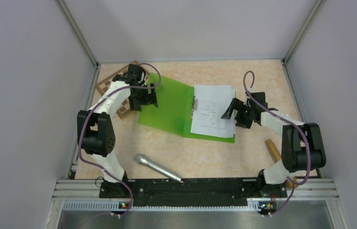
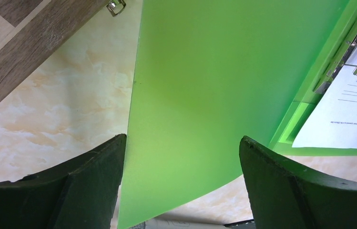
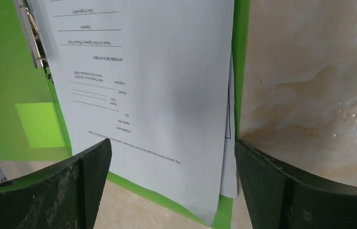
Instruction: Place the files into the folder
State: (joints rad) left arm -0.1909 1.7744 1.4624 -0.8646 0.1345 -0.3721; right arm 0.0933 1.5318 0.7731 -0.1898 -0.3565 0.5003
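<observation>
- Folder (image 1: 167,107): bright green, translucent, laid open on the surface (image 1: 262,81), roughly centre and a bit to the left; spine runs far-to-near.
- Files (image 1: 212,112): white printed sheets stacked on the folder's R half, L edges by the metal clip (image 1: 195,107) at the spine. Sheets are not squared up; lower ones stick out along the R edge. Green is seen past the stack along the near edge.
- L half of the folder: bare green cover, nothing on it. A paler rectangular patch is seen through the plastic next to the spine in the R wrist view.
- Left hand (image 1: 148,101): held over the far L part of the bare cover, fingers spread wide, nothing clamped. In its wrist view the cover fills the gap between the fingers and its L edge lines up with the L finger; contact w/ the plastic cannot be told.
- Right hand (image 1: 229,110): held just beside the R edge of the files, fingers spread wide, released, nothing gripped. In its wrist view the sheets' R edge and the folder rim are framed between the fingers.
- Brown checkered board (image 1: 107,85): far L corner, partly hidden under the L arm, just beside the folder's L edge.
- Silver microphone (image 1: 159,168): lying near the arm bases, apart from the folder.
- Wooden stick (image 1: 274,150): R side, partly covered by the R arm.
</observation>
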